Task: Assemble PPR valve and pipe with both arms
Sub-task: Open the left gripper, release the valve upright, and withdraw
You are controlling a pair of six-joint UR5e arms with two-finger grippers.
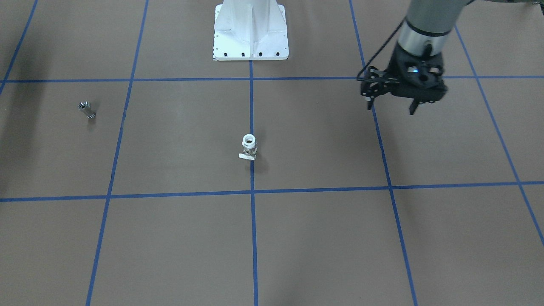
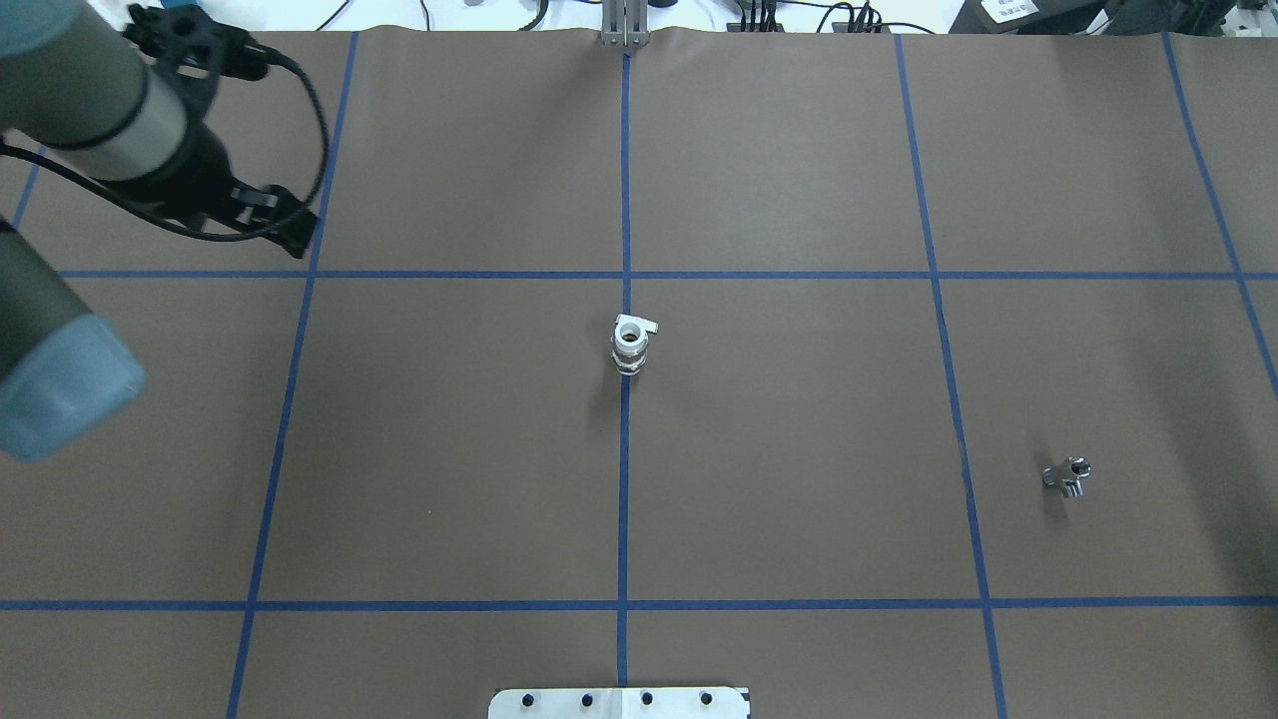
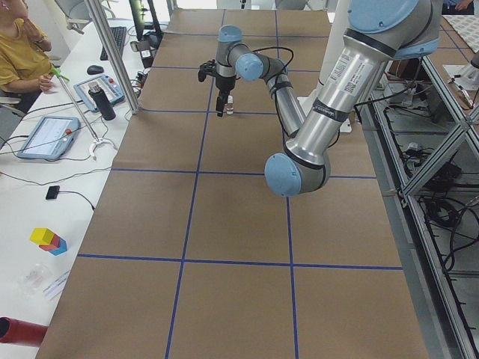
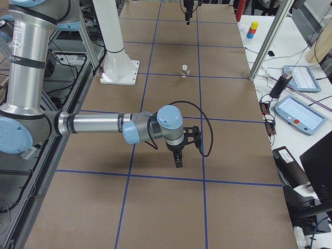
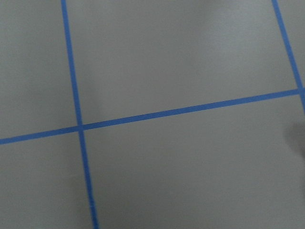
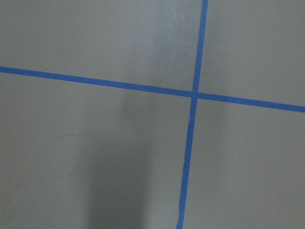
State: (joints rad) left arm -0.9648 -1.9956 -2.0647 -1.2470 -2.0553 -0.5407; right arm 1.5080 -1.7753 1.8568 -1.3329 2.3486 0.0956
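Note:
The PPR valve [image 1: 248, 146] stands upright near the table's middle on a blue tape line, white collar up and pale tab at its base; it also shows in the overhead view [image 2: 631, 345]. The pipe [image 1: 87, 109], a small shiny metal stub, lies apart on the robot's right side [image 2: 1068, 476]. My left gripper [image 1: 391, 107] hangs above the table, well to the left of the valve, open and empty. My right gripper [image 4: 178, 161] shows only in the exterior right view, low over the table; I cannot tell whether it is open or shut. Both wrist views show only bare table and tape.
The white bolted pedestal [image 1: 250, 34] stands at the robot's edge of the table. Blue tape lines [image 2: 626, 499] divide the brown surface into squares. An operator [image 3: 19, 45] sits beside the table, with tablets [image 4: 298, 111] on the side benches.

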